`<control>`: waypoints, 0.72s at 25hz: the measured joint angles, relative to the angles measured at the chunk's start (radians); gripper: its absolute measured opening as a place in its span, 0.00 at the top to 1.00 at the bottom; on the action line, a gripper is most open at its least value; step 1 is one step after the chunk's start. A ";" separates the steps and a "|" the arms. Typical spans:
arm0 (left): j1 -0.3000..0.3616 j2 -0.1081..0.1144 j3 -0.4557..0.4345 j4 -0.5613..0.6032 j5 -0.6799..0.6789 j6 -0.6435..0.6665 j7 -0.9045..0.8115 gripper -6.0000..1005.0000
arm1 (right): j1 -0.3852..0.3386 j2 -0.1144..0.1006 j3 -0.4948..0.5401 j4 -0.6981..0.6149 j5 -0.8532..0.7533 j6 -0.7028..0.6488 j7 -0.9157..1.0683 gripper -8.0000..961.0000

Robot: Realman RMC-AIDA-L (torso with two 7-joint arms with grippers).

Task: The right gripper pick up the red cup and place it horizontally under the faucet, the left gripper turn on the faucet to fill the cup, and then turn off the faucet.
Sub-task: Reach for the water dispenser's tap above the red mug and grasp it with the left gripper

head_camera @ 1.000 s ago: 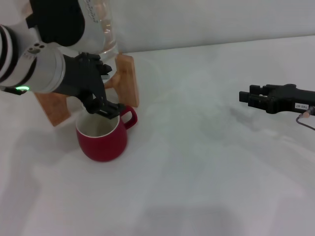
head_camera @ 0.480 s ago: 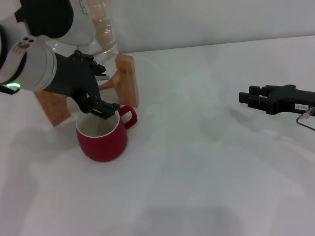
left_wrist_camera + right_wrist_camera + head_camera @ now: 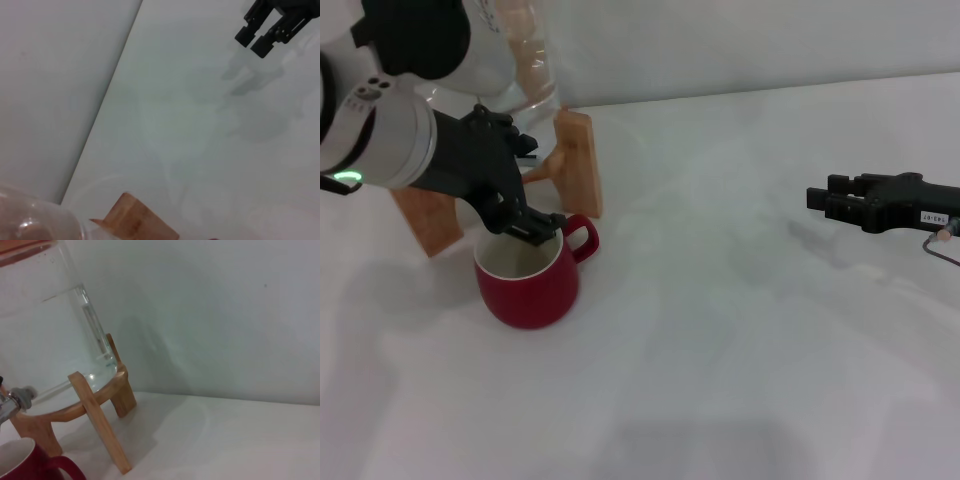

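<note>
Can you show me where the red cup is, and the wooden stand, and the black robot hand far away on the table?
Squat dark red ceramic cup [image 3: 528, 290]: head view, on its outer red wall.
Light brown wooden stand [image 3: 100, 422]: right wrist view, on its front leg.
Black two-fingered right gripper [image 3: 817, 198]: head view, between its fingertips.

Head view: high, looking down over the desk [image 3: 720, 330]. Both wrist views: low, near; share the wooden stand [image 3: 100, 415].
</note>
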 joint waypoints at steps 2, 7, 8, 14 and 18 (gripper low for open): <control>0.000 -0.001 0.001 0.001 -0.001 -0.001 -0.001 0.12 | 0.000 0.000 0.000 0.000 0.000 0.000 0.000 0.54; -0.001 -0.002 0.008 0.005 -0.003 -0.005 -0.002 0.12 | -0.002 0.000 0.000 0.000 0.000 0.000 0.000 0.54; -0.001 -0.002 0.008 0.008 -0.003 -0.007 -0.003 0.12 | -0.002 0.000 0.000 0.000 0.000 0.000 0.000 0.54; 0.002 -0.001 0.008 0.028 -0.006 -0.027 -0.010 0.12 | 0.000 0.000 0.001 0.000 0.000 0.001 0.000 0.54; 0.006 -0.001 0.006 0.039 -0.006 -0.032 -0.011 0.12 | 0.002 0.000 0.001 0.000 0.000 0.002 0.000 0.54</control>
